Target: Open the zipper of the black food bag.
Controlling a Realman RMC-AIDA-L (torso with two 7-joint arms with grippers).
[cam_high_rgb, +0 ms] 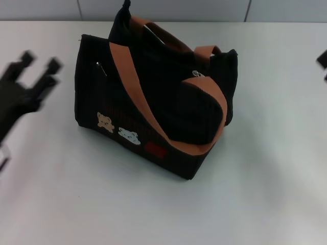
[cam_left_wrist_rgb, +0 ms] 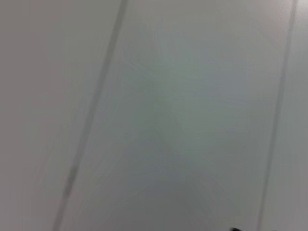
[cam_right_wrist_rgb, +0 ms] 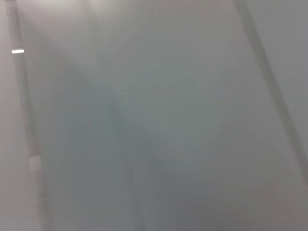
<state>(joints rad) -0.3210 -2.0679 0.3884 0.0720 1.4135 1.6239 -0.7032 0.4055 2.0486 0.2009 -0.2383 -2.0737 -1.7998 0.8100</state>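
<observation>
**A bare test bench, most likely a robotics lab**

The setting reads as a lab or test station, not a home. A plain white worktop (cam_high_rgb: 265, 194) fills the head view, without cloth, dishes or household clutter. Behind it runs a pale wall (cam_high_rgb: 163, 9) split by thin vertical seams, like panelling. Both wrist views show only blurred grey-white panels crossed by similar seams.

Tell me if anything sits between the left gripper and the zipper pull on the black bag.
No loose object does. The left gripper hovers open over bare table to the left of the black food bag. But the zipper pull sits near the bag's far right end, with a tan strap in between.
</observation>
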